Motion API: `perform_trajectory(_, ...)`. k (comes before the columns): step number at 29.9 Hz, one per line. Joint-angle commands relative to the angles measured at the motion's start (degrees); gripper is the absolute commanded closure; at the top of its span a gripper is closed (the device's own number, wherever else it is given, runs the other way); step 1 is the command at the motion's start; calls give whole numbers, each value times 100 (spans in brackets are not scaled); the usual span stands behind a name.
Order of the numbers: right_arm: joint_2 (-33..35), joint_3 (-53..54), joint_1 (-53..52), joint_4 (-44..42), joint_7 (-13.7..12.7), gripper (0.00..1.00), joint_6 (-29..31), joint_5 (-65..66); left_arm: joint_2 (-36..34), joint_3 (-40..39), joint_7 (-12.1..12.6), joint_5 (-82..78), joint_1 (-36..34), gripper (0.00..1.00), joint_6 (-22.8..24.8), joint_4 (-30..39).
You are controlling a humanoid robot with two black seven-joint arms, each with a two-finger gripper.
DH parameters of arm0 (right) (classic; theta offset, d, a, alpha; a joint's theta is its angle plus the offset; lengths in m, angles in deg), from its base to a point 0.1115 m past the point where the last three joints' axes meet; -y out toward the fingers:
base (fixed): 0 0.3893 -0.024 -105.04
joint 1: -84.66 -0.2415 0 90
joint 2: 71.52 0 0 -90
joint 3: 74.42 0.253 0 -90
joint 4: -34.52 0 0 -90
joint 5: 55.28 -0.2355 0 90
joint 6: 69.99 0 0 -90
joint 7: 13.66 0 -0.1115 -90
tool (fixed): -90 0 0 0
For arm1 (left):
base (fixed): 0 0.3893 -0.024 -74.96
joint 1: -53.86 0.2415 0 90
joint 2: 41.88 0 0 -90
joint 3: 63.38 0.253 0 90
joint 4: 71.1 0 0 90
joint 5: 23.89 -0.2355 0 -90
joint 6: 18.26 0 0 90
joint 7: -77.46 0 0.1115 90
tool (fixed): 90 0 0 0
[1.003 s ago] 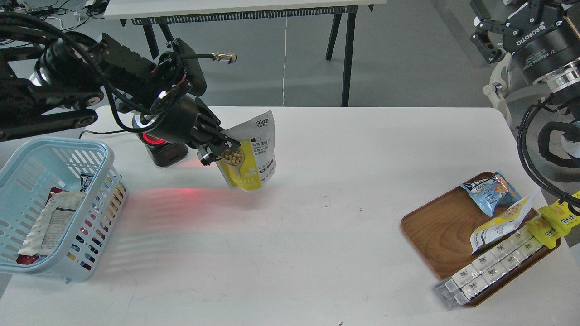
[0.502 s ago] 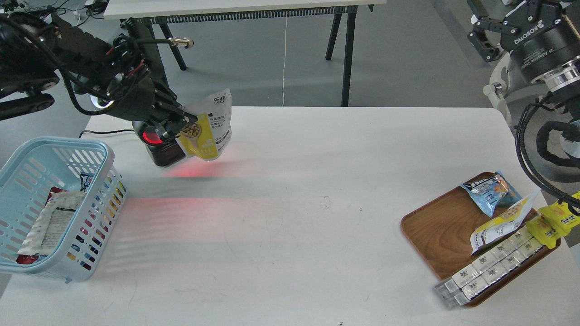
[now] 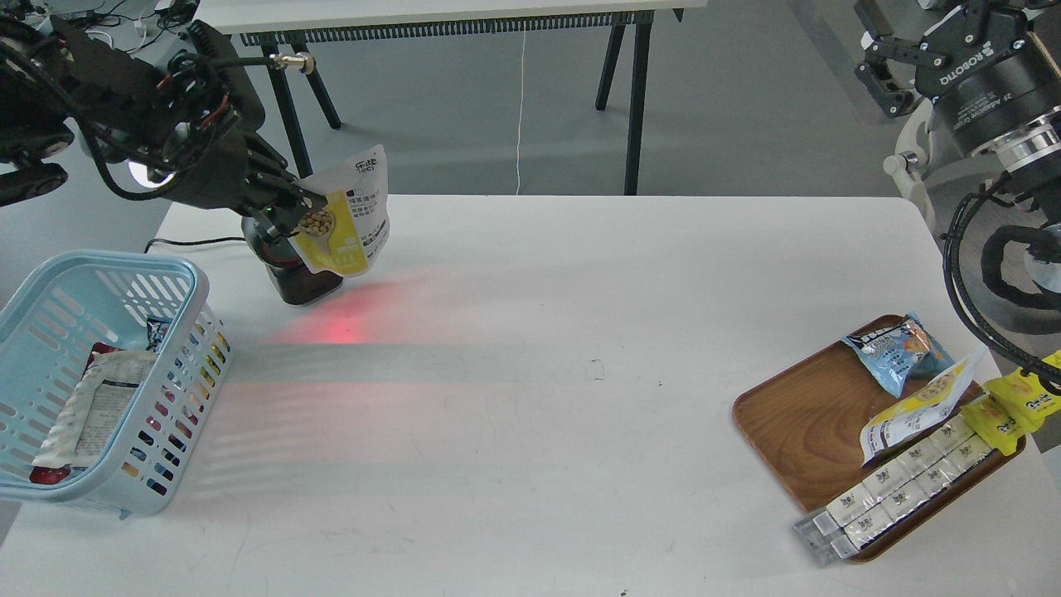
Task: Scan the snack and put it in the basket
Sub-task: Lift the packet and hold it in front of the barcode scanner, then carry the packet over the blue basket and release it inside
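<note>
bright even light | sharp focus | red glow on table (image 3: 530, 431) | soft shadows

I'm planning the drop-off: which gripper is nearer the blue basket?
Left. The left gripper, shut on the snack, hangs just up and right of the basket. The right gripper is across the table, upper right.

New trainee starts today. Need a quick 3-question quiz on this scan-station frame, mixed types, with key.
1. True or false: the left gripper holds the snack in the air.
2. The red glow falls on the table: A) beside the wooden tray, B) near the scanner.
3. Fill in: the basket already holds ____ packs.

Key: 1 true; 2 B; 3 other snack.
</note>
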Motion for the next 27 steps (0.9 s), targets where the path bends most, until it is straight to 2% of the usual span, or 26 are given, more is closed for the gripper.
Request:
perform_trajectory(1,-2,0,0,0,0,3,0,0,-56,-29,0,-17,-7,100,97,42)
perform_trajectory(6,-2,0,0,8,0,3,0,0,-170,-29,0,-34,-16,100,114,50)
perform_trajectory(15,-10,-9,0,0,0,3,18,0,-829,-55,0,-34,-262,100,387,103)
perform_trajectory(21,-45,-18,0,-9,0,3,18,9,-1725,-134,0,-26,-508,100,650,217)
perform_trajectory(27,-89,-18,0,-62,0,3,18,9,-2911,-152,0,-43,-719,100,861,867)
